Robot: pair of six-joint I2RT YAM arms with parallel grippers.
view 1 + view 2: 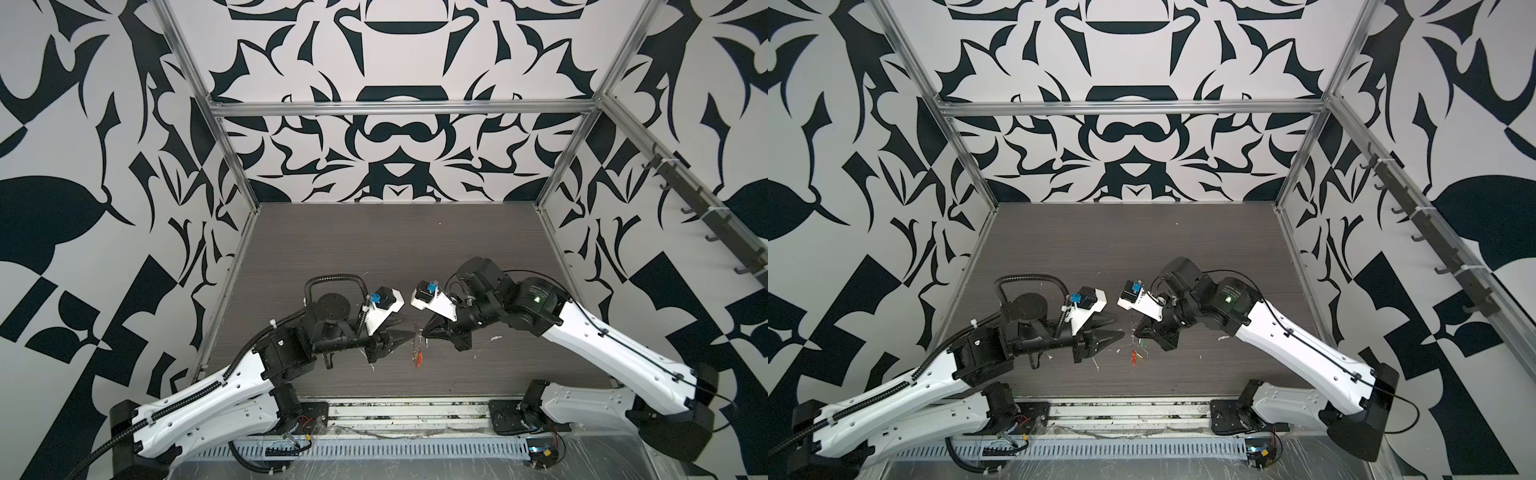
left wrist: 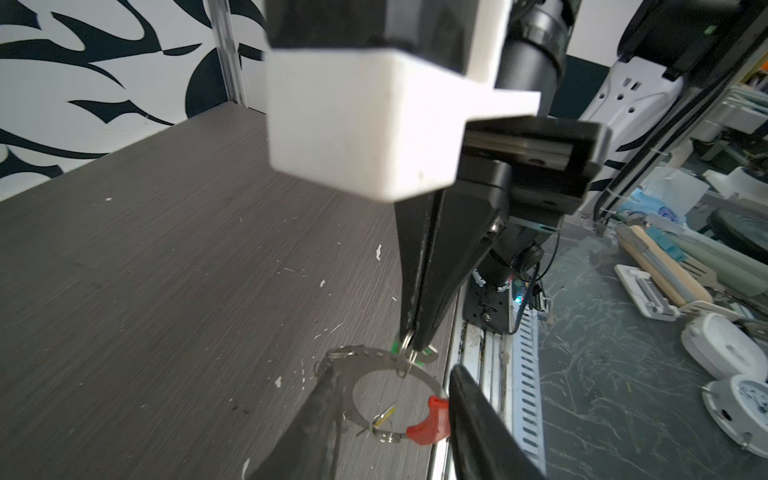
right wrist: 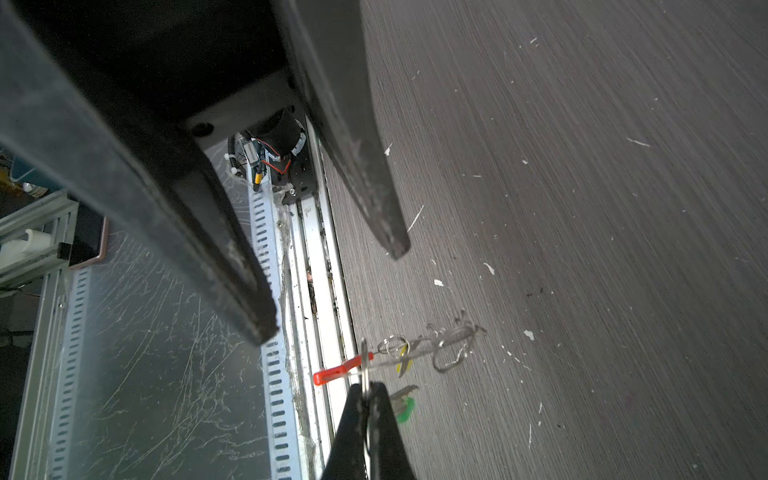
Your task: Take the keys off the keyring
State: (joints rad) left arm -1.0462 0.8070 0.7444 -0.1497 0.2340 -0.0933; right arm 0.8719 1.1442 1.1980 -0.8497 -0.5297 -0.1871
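- The left gripper (image 2: 395, 372) looms closest in its wrist view, fingers (image 2: 316, 415) apart, the keyring (image 2: 365, 354) showing between them; contact can't be made out.
- The right gripper (image 2: 409, 336) is pinched tight on a small split ring (image 2: 408, 351), and the keyring hangs from it over the table (image 1: 374, 249).
- The green-tagged key (image 3: 405, 409) hangs by that ring; the yellow-tagged key (image 2: 385, 414) sits beside the red sleeve (image 2: 430, 419).
- In both top views the keyring shows at 6 o'clock from the right gripper's tips, 5 o'clock from the left's.
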